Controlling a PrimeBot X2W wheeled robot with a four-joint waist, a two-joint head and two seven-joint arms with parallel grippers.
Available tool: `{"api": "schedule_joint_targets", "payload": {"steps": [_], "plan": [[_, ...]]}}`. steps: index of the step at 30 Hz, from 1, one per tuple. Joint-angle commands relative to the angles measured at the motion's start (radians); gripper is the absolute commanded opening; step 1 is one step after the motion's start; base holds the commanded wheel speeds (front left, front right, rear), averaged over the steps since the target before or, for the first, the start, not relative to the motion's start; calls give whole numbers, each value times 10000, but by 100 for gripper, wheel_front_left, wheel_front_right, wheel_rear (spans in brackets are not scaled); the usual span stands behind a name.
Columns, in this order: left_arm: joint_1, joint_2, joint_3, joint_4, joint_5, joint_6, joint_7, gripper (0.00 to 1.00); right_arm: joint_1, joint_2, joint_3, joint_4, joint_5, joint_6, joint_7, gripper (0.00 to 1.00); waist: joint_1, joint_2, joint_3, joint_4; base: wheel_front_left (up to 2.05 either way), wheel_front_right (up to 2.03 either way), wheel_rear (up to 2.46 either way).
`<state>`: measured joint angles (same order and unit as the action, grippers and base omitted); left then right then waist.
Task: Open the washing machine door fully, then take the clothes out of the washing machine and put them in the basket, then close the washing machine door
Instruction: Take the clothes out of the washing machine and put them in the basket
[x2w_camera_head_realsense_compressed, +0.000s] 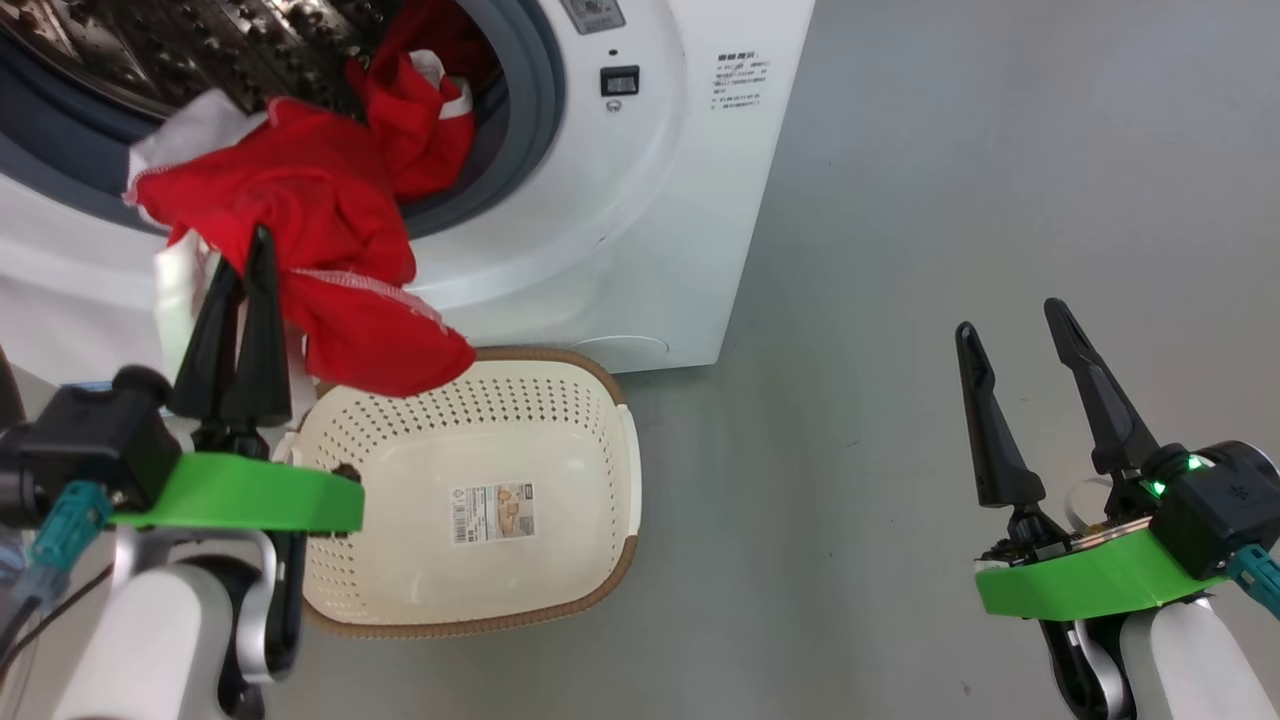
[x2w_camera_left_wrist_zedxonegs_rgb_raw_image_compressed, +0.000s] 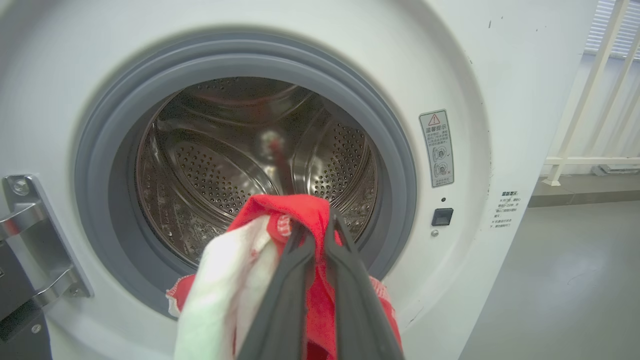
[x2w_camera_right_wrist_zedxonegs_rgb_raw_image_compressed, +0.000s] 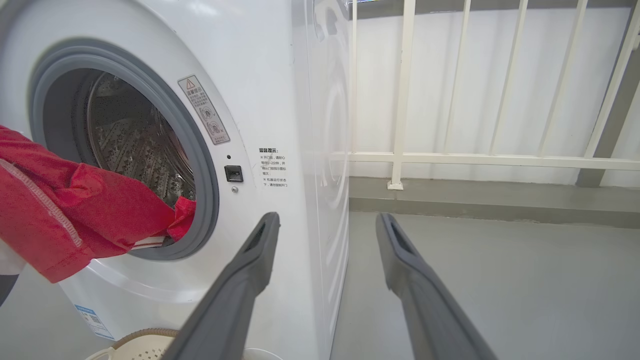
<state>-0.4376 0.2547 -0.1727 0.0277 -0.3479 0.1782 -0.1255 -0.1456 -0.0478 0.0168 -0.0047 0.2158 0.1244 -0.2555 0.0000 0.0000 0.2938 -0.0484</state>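
The washing machine (x2w_camera_head_realsense_compressed: 650, 200) stands open, its steel drum (x2w_camera_left_wrist_zedxonegs_rgb_raw_image_compressed: 225, 160) bare at the back. The door is mostly out of view; its metal hinge (x2w_camera_left_wrist_zedxonegs_rgb_raw_image_compressed: 35, 240) sits beside the opening. Red clothes (x2w_camera_head_realsense_compressed: 320, 200) with white trim spill over the grey ring and hang above the basket (x2w_camera_head_realsense_compressed: 560, 410) on the floor below. My left gripper (x2w_camera_head_realsense_compressed: 250, 250) is shut on the red and white fabric (x2w_camera_left_wrist_zedxonegs_rgb_raw_image_compressed: 280, 210) just outside the opening. More red cloth (x2w_camera_head_realsense_compressed: 420, 110) lies in the drum mouth. My right gripper (x2w_camera_head_realsense_compressed: 1010, 318) hangs open to the right, holding nothing, fingers (x2w_camera_right_wrist_zedxonegs_rgb_raw_image_compressed: 260, 250) pointing at the machine's front corner.
A white railing (x2w_camera_right_wrist_zedxonegs_rgb_raw_image_compressed: 400, 100) on a raised grey kerb (x2w_camera_right_wrist_zedxonegs_rgb_raw_image_compressed: 475, 200) runs to the right of the machine. Bare grey floor (x2w_camera_head_realsense_compressed: 900, 300) lies between the basket and my right arm. A black door latch (x2w_camera_left_wrist_zedxonegs_rgb_raw_image_compressed: 442, 216) sits on the machine front.
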Motion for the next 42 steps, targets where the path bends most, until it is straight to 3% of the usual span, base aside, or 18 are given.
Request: {"api": "schedule_joint_targets", "payload": {"steps": [1,7,13,14,16,23,34,42], "plan": [[104,283,328,-504,-59,124,45,0,109,-24,200,-302,-53,63,-63,100,0,0,-52,15,0,0,0],[755,193,323,-1037,-183,350,243,0,141,-24,156,-405,-33,63,-63,100,0,0,19,48,0,0,0],[1067,-198,188,-263,-526,317,90,0,80,-24,183,-449,-25,63,-63,100,0,0,216,37,0,0,0],[1047,-265,192,31,-645,241,25,0,65,-24,178,-451,-29,63,-63,100,0,0,249,40,0,0,0],[666,-737,354,1879,-1617,-511,-466,0,-57,-24,209,-474,-51,63,-63,100,0,0,485,48,0,0,0],[-430,-1130,294,4512,-1947,-1314,-1052,0,-231,-24,145,-544,-10,63,-63,100,0,0,1048,102,0,0,0],[-1972,-1485,470,7465,-1746,-2009,-1353,0,-623,-24,263,-606,-84,63,-63,100,0,0,1874,84,0,0,0],[-2644,-1648,860,8916,-1184,-2163,-1360,0,-832,-24,371,-594,-96,63,-63,100,0,0,2392,7,0,0,0]]}}
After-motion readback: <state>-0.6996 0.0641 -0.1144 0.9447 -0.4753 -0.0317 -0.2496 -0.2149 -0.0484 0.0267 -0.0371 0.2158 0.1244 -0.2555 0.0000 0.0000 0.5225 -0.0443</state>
